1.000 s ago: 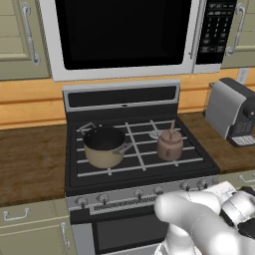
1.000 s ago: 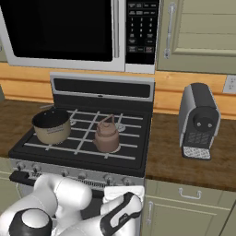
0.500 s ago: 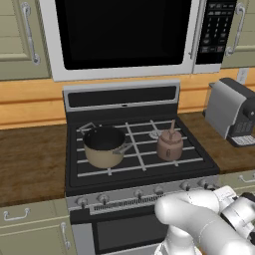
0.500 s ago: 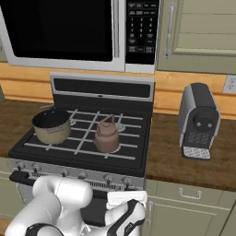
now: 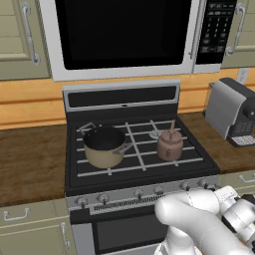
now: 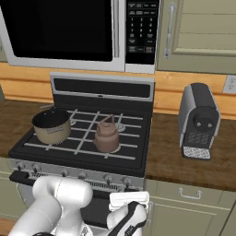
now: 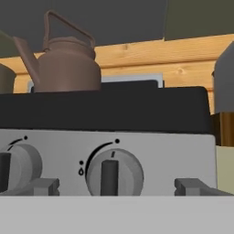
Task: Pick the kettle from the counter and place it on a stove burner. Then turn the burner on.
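Note:
The copper-brown kettle point(image 5: 169, 144) point(image 6: 107, 137) stands upright on the stove's right-hand grate, over a stove burner that its base hides. In the hand view the kettle point(image 7: 68, 64) rises above the stove's front edge, up and to the left. My gripper point(image 7: 117, 187) is low in front of the stove's knob panel, apart from the kettle. It is open and empty, with one fingertip point(image 7: 43, 186) on each side of a round grey knob point(image 7: 114, 171) whose dark bar stands upright. The wood-grain counter point(image 5: 30, 164) point(image 6: 184, 161) flanks the stove.
A tan saucepan point(image 5: 103, 145) point(image 6: 51, 125) sits on the left grate. A grey coffee machine point(image 5: 231, 112) point(image 6: 198, 120) stands on the counter at the right. A microwave point(image 5: 124, 35) hangs above the stove. A second knob point(image 7: 16, 167) lies left of the centred one.
My hand has shifted a little, low in front of the knob panel. The kettle and saucepan have not moved.

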